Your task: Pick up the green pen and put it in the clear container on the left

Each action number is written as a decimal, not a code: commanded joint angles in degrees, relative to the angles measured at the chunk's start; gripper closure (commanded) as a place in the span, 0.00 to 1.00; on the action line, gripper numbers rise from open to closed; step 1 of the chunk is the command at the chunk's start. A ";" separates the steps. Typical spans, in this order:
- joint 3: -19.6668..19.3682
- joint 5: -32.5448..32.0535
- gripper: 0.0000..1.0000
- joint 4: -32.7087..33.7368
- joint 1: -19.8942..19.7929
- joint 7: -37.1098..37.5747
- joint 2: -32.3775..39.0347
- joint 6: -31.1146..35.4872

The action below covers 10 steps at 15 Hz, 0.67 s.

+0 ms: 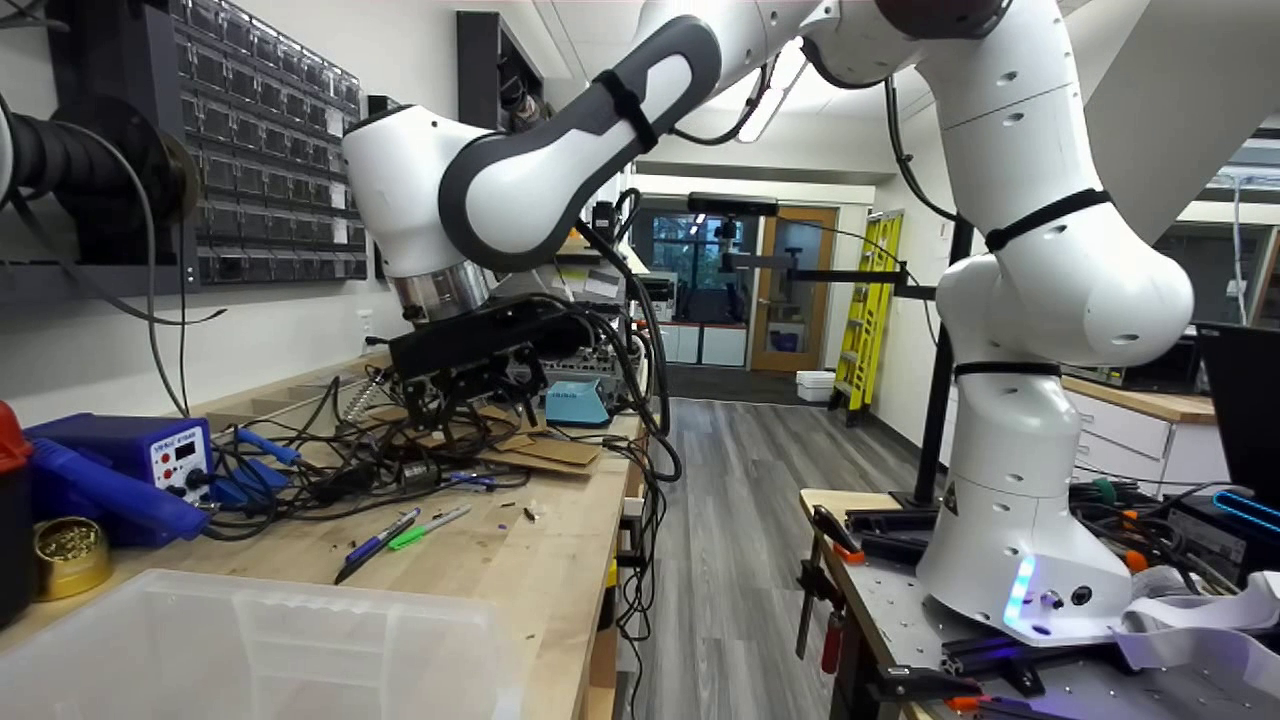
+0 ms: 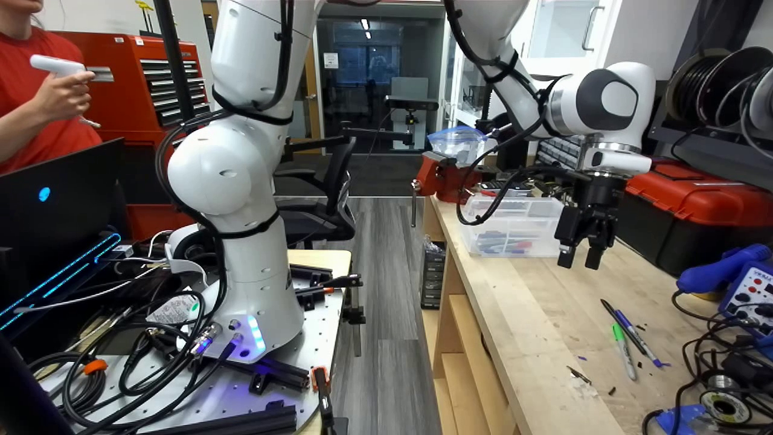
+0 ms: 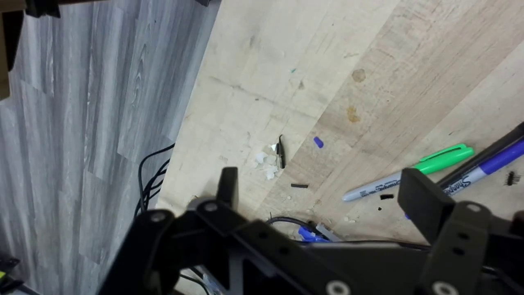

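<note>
Black gripper (image 2: 580, 258), fingers spread wide, hangs above the counter (image 2: 531, 302). Below it lies the green pen (image 3: 378, 184): bright cap, grey barrel, dark lettering. Beyond the gripper, in an exterior view, stands the clear container (image 2: 540, 222).

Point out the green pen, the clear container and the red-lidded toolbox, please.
Green pen (image 3: 434, 164): wrist view, on its cap.
Clear container (image 1: 310, 640): an exterior view, on its wall.
Red-lidded toolbox (image 2: 703, 196): an exterior view, on its lid.
</note>
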 commanded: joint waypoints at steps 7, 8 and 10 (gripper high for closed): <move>-5.31 9.63 0.00 10.65 -1.42 11.31 10.72 0.94; -5.65 10.90 0.00 10.98 -1.84 11.66 11.02 1.38; -6.38 13.47 0.00 11.28 -2.69 12.92 11.68 3.06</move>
